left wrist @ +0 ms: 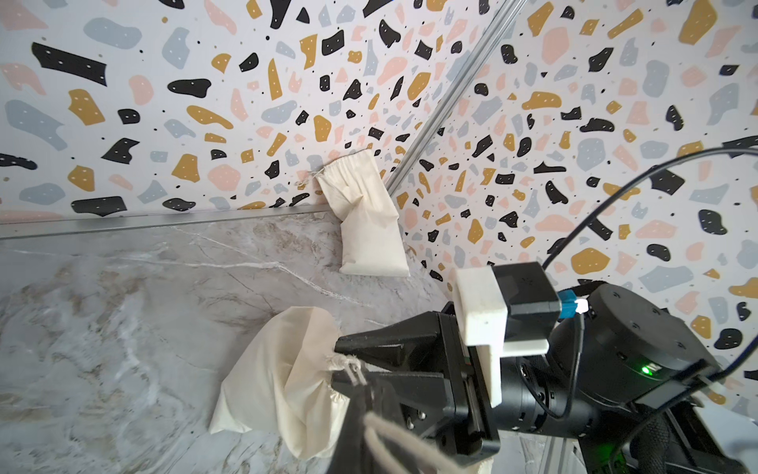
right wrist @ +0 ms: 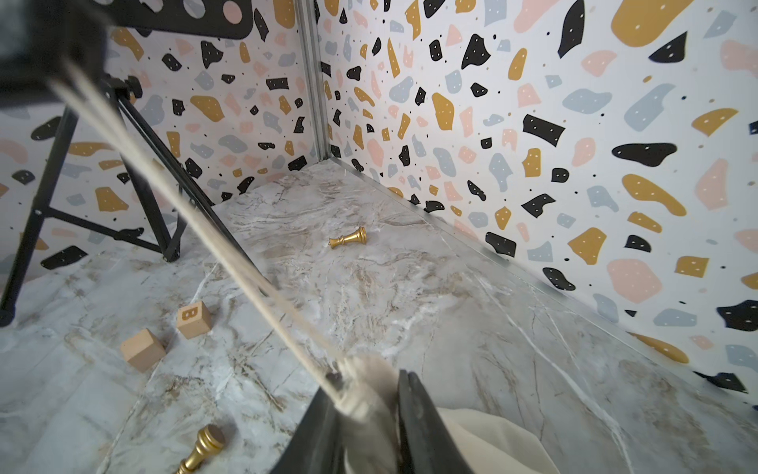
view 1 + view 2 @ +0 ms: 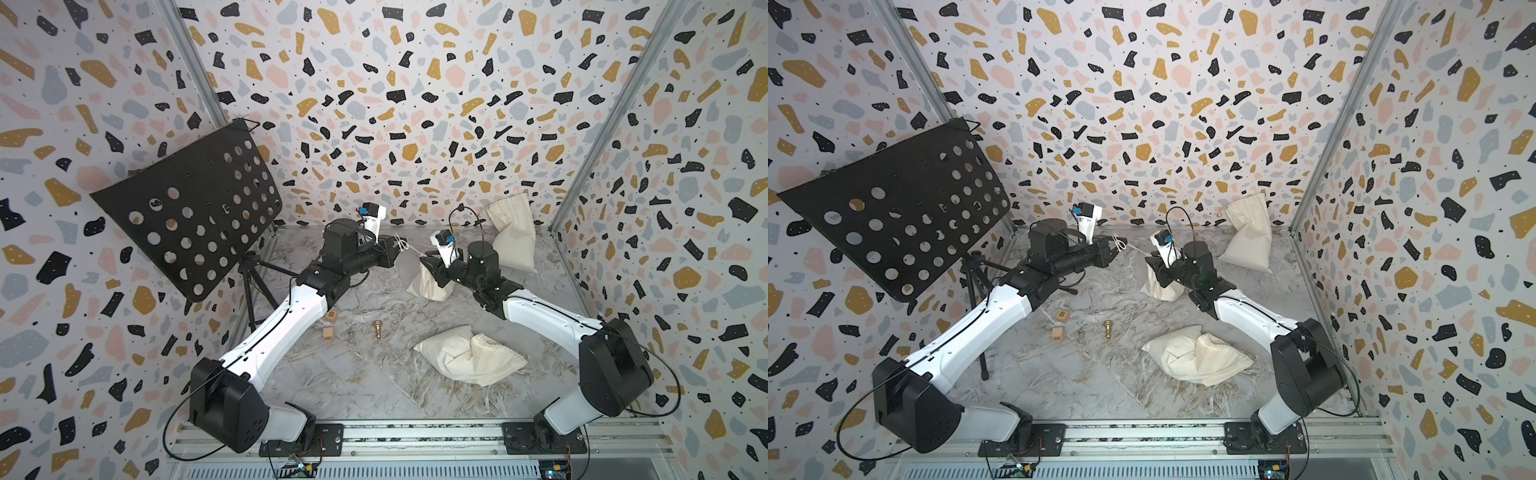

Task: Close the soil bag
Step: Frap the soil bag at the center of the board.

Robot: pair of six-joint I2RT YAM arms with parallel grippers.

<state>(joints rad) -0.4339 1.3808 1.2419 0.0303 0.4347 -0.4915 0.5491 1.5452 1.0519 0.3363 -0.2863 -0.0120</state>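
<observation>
In both top views I see the soil bag (image 3: 426, 286) sitting on the marble table (image 3: 374, 386) toward the back, right of centre, with its gathered neck up at the right gripper (image 3: 430, 265). The left gripper (image 3: 392, 249) is near it on the left, clamped together on the drawstring (image 3: 409, 248), which runs across to the bag's neck. A second bag (image 3: 513, 237) leans on the back wall, a third bag (image 3: 469, 359) lies nearer the front, and two wooden blocks (image 3: 331, 316) and a gold chess piece (image 3: 378, 328) lie mid-table beside the music stand (image 3: 187, 216). From the left wrist, the soil bag (image 1: 279, 369) sags on the marble with its neck bunched between the right gripper's black fingers (image 1: 381, 340). They sit close on either side, but I cannot tell whether they pinch it. The drawstring (image 1: 393, 441) leaves my closed left tips low in frame. From the right wrist, the two strands of the drawstring (image 2: 205, 230) run straight from the blurred left gripper (image 2: 37, 53) to the neck, which fills the gap between the right fingers (image 2: 414, 414).
</observation>
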